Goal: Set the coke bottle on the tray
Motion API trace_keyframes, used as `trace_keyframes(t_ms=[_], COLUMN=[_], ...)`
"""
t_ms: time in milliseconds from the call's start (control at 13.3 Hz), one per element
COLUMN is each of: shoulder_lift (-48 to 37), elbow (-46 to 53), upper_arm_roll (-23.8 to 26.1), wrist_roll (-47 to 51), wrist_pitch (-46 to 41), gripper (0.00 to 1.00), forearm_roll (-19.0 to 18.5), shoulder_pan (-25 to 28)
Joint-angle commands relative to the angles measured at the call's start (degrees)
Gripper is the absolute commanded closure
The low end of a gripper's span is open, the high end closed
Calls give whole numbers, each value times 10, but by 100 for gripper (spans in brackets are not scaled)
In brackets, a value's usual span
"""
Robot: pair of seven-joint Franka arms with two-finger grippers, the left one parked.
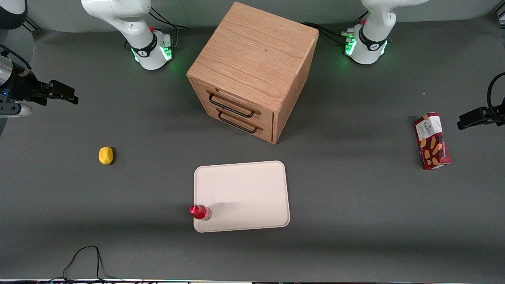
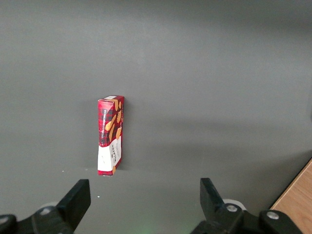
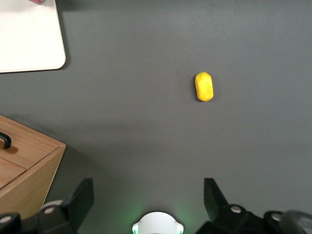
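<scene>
The coke bottle (image 1: 200,212), small and red with a red cap, stands upright on the corner of the cream-white tray (image 1: 244,193) nearest the front camera, toward the working arm's end. My right gripper (image 1: 69,94) is open and empty. It hangs high at the working arm's end of the table, well away from the bottle and the tray. In the right wrist view the gripper (image 3: 148,185) holds nothing between its fingers, and a corner of the tray (image 3: 29,39) shows.
A yellow lump (image 1: 105,155) lies on the mat between the gripper and the tray; it also shows in the right wrist view (image 3: 204,86). A wooden drawer cabinet (image 1: 252,71) stands farther back than the tray. A red snack box (image 1: 432,141) lies toward the parked arm's end.
</scene>
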Motion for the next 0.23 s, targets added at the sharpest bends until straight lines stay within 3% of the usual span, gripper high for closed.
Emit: trace_keyframes(t_ms=[0,151], shoulder_lift=[7,7], elbow=[14,14], upper_arm_roll=[5,5], wrist_roll=[-5,-5], wrist_pitch=[0,0], gripper=[0,0], forearm_roll=[14,14], shoulder_pan=[-7,-7])
